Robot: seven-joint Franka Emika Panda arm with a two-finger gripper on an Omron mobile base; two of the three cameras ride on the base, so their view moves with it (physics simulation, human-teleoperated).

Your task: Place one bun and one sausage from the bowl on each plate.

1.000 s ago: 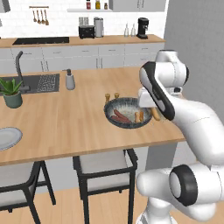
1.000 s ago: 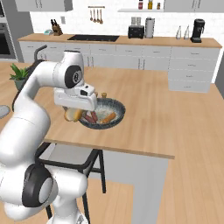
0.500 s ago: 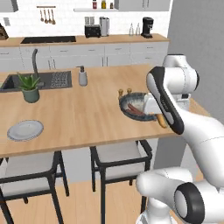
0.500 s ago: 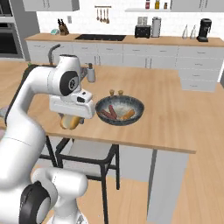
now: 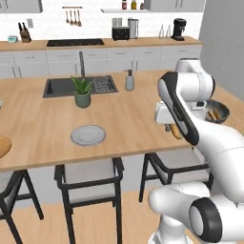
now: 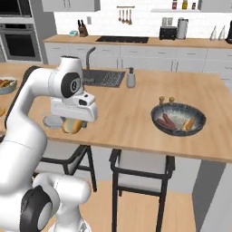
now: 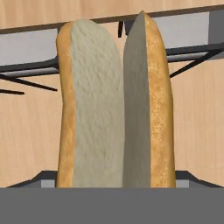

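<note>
The bun point(image 7: 116, 105) hangs under the gripper point(image 6: 72, 125), the jaws set wide and clamped on its end, out over the near edge of the wooden surface point(image 5: 43, 128). In the hand view it is a split roll, pale crumb facing the camera and golden crust along both sides, its long axis running up the picture. From the right base view it lies roughly level under the hand, one end toward the camera. It looks light and soft, so it will squash under a hard squeeze and could tear along the slit; a hold across the crusted sides suits it best. The dark bowl point(image 6: 179, 118) sits well apart to the right on the surface, with sausages point(image 6: 166, 121) and another bun point(image 6: 188, 124) lying inside. The pale plate point(image 5: 88, 135) waits on the surface near its front edge, to the left of the arm, nothing on it yet.
</note>
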